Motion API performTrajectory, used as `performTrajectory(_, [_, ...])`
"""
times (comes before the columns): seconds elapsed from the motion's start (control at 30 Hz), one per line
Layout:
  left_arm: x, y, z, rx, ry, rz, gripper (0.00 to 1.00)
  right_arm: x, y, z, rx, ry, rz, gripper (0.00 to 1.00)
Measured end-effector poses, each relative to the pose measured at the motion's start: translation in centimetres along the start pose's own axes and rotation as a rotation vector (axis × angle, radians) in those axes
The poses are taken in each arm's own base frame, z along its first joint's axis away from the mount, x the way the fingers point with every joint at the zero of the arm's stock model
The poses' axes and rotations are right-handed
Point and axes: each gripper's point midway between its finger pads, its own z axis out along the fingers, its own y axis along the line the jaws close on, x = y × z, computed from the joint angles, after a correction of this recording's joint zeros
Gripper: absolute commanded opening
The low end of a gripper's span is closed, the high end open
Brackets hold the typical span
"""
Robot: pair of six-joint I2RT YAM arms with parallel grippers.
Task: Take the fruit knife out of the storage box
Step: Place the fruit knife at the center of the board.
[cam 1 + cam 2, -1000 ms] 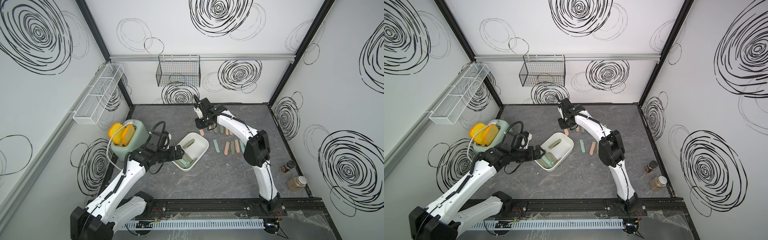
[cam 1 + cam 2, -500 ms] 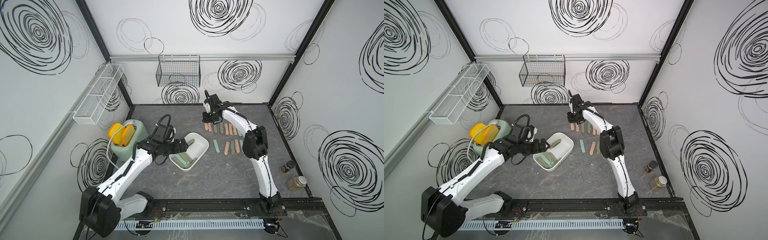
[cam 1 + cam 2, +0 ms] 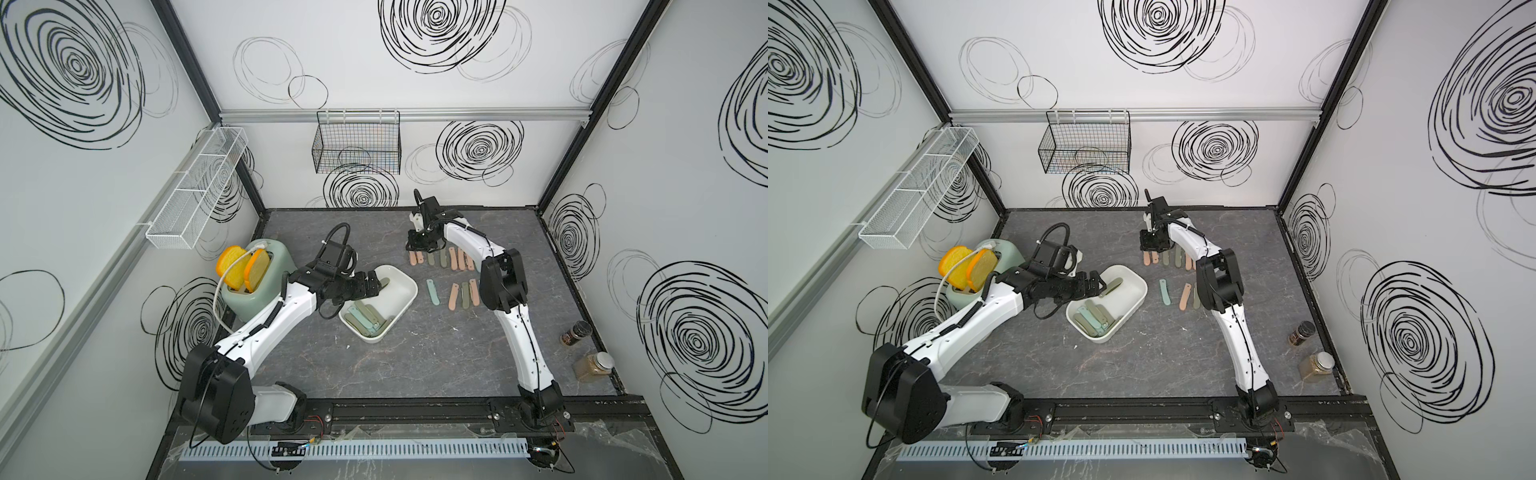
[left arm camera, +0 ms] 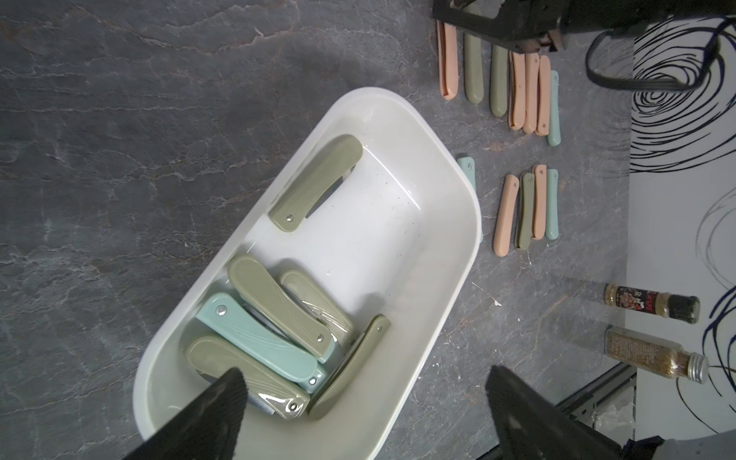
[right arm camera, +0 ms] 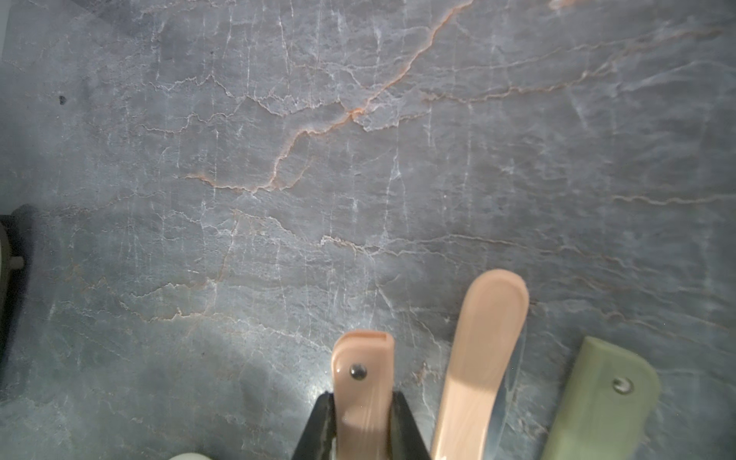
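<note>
Now the left gripper (image 3: pixel 376 284) hangs with fingers spread wide above the storage box (image 4: pixel 378 247) left of the table's (image 3: pixel 374 374) middle, olive and teal fruit knives (image 4: pixel 278 310) heaped inside, while the right gripper (image 5: pixel 363 398) clamps a pink fruit knife (image 5: pixel 358 358) near the back edge, beside the laid-out row (image 3: pixel 451 259).

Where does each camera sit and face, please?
Top views: high in front, looking down at the table; left arm and right arm show.
Left wrist: above the storage box, looking in; open left gripper shows.
Right wrist: low over the table; right gripper grips a pink fruit knife.
Shared: top views and left wrist show the storage box.
</note>
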Motion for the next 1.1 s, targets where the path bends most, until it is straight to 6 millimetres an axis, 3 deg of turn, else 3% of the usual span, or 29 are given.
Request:
performTrajectory(0.5, [-0.1, -0.3, 0.2, 0.007, -0.005, 0.007, 0.98, -0.4, -0.1, 1.0, -0.021, -0.01, 0.021, 0.22])
performTrajectory(0.6, [-0.1, -0.3, 0.1, 0.009, -0.007, 0.007, 0.98, -0.4, -0.2, 1.0, -0.023, -0.009, 0.03, 0.27])
performTrajectory(0.83, [-0.3, -0.6, -0.6, 0.021, -0.026, 0.013, 0.98, -0.5, -0.3, 1.0, -0.024, -0.009, 0.046, 0.33])
performTrajectory(1.1, [-0.1, -0.8, -1.7, 0.027, -0.037, 0.02, 0.98, -0.4, -0.4, 0.9, -0.022, -0.003, 0.061, 0.32])
